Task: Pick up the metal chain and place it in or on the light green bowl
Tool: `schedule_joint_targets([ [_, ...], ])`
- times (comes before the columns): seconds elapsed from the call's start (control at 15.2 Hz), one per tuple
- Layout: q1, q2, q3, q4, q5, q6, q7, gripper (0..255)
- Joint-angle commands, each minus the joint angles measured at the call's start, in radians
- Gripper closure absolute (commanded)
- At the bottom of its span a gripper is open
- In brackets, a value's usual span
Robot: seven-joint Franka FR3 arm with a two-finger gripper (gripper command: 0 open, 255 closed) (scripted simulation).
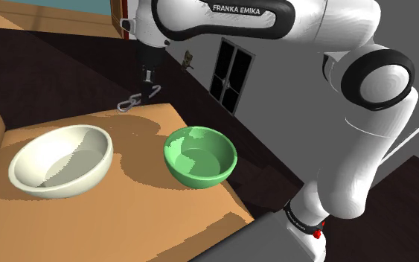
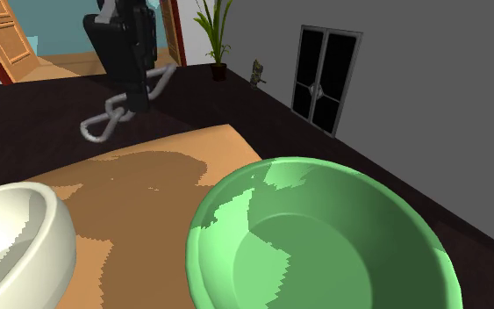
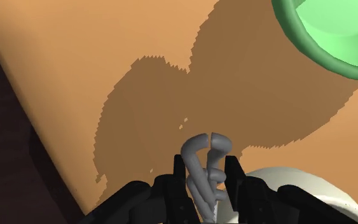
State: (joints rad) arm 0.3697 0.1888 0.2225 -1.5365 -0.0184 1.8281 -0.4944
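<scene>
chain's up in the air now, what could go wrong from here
1. The gripper clasps the grey chain by a few links while the rest hangs free, so it could swing or slip out in transit.
2. It hangs near the table's far edge; dropped here, it might land on the dark floor.
3. The cream bowl stands beside the light green bowl; a mistimed release could land in the wrong one.

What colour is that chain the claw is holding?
Grey. The chain shows best in the second exterior view, clasped by the gripper.
</scene>
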Motion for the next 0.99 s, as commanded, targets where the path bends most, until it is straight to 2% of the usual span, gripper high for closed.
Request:
schedule_joint_targets([
  [0.0,0.000,0.001,0.000,0.028,0.000,-0.028,-0.001,255],
  [0.07,0.000,0.002,0.000,0.039,0.000,-0.037,-0.001,255],
  [0.46,-0.010,-0.260,0.002,-0.279,0.060,0.026,-0.015,255],
  [0.92,0.008,-0.544,-0.005,-0.563,0.121,0.030,-0.028,255],
])
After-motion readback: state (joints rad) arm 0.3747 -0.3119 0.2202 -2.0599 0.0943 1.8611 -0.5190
